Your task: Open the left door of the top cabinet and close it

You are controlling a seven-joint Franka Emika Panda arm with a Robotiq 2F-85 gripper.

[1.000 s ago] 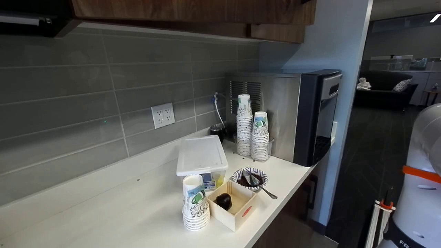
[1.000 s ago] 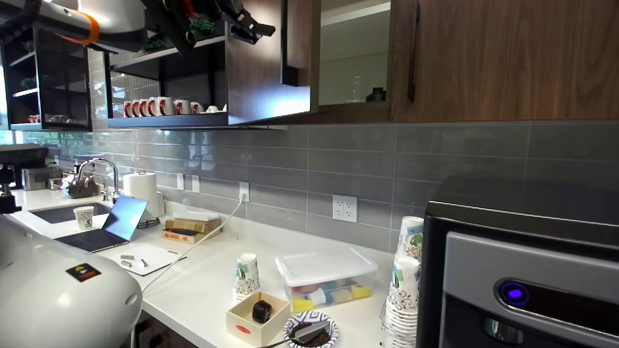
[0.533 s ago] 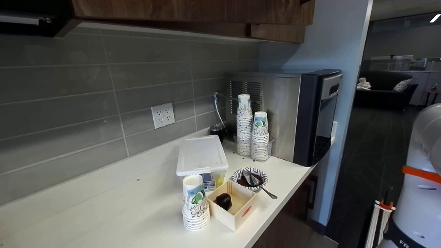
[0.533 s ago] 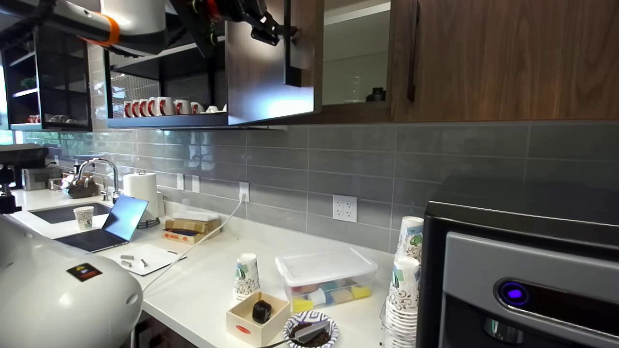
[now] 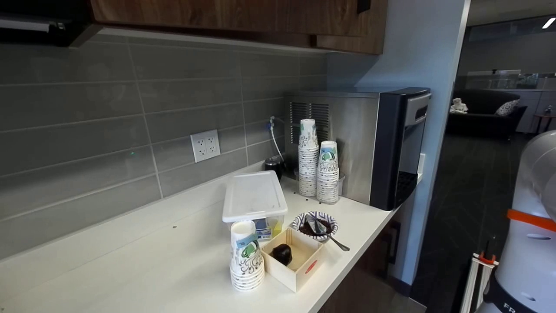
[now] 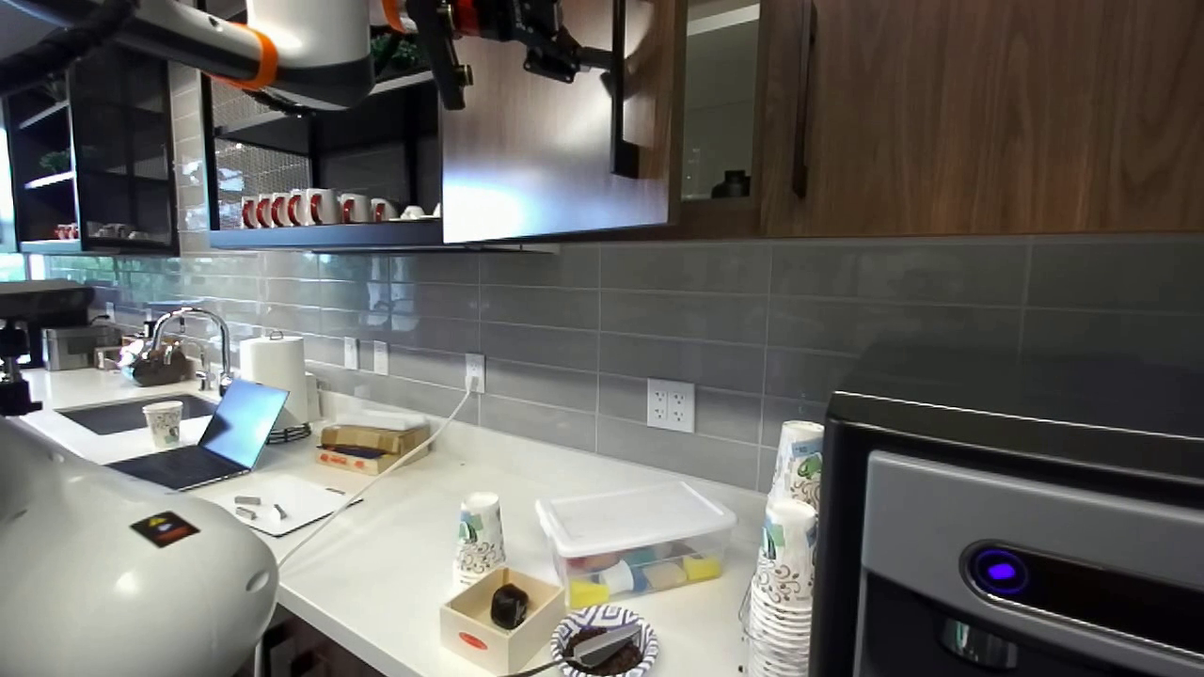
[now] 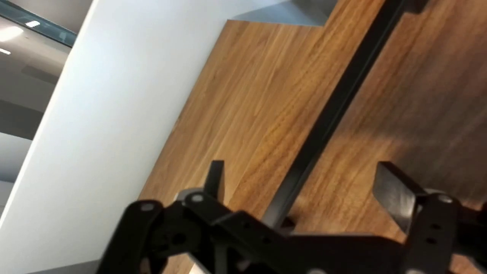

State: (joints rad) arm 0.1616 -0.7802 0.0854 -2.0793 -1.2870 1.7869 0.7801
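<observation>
1. The left door (image 6: 527,150) of the top cabinet (image 6: 978,122) is ajar, at 12 o'clock in an exterior view; its left edge borders the black shelf (image 6: 324,238) there.
2. Its free edge stands out from the cabinet front. Tall gap at that edge's 3 o'clock, cabinet interior showing, dark jar-shaped item (image 6: 732,184) low inside.
3. The gripper (image 7: 300,165) has its fingers wide apart in the wrist view, the black bar handle (image 7: 335,102) between them on a 1-to-7 o'clock slant.
4. Room shows on both flanks of the bar: one finger at its 9 o'clock, one at 3. Contact with bar or panel: can't tell.
5. The arm (image 6: 310,38) reaches in from 11 o'clock in an exterior view, crossing in front of the black shelf.
6. Counter (image 6: 395,536) lies at the door's 6 o'clock; cup stack (image 6: 481,534), plastic bin (image 6: 635,522) and wooden box (image 6: 536,639) stand well below the door's lower edge.
</observation>
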